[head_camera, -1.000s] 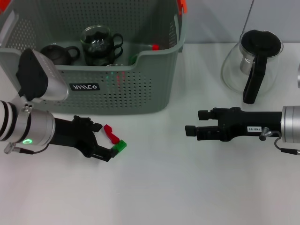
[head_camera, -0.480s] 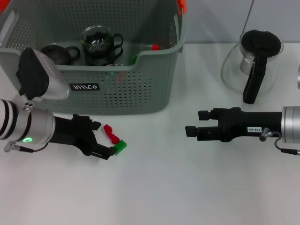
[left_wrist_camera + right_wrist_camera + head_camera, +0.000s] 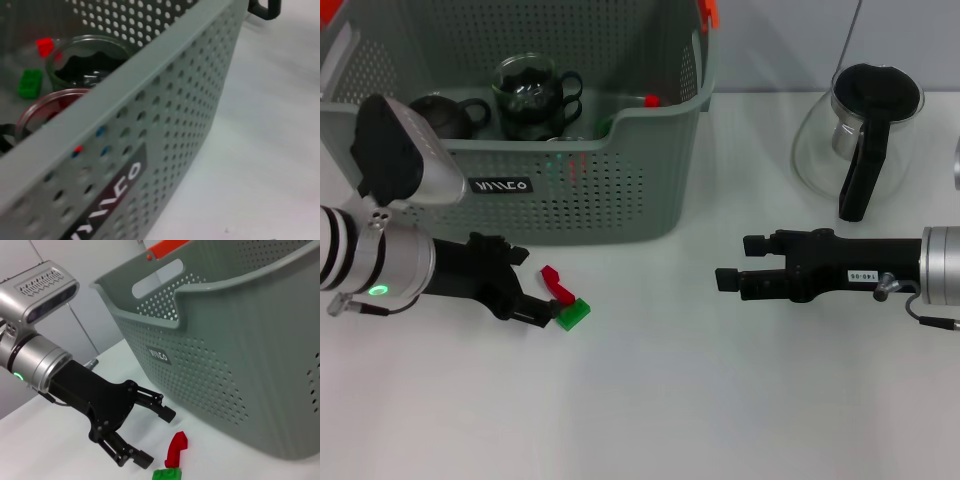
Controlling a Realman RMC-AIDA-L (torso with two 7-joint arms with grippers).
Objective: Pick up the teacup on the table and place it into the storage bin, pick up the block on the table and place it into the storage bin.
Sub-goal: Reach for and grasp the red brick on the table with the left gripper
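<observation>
One green block (image 3: 573, 314) with red piece (image 3: 558, 283) on table, left claw (image 3: 533, 297) spread open beside it, right claw (image 3: 728, 279) open and idle.

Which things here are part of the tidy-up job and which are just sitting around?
Part of the job:
storage bin
green block and red block on the table
left gripper, open beside the blocks
glass teacups already inside the bin

Just lying about:
glass teapot
right gripper, idle
</observation>
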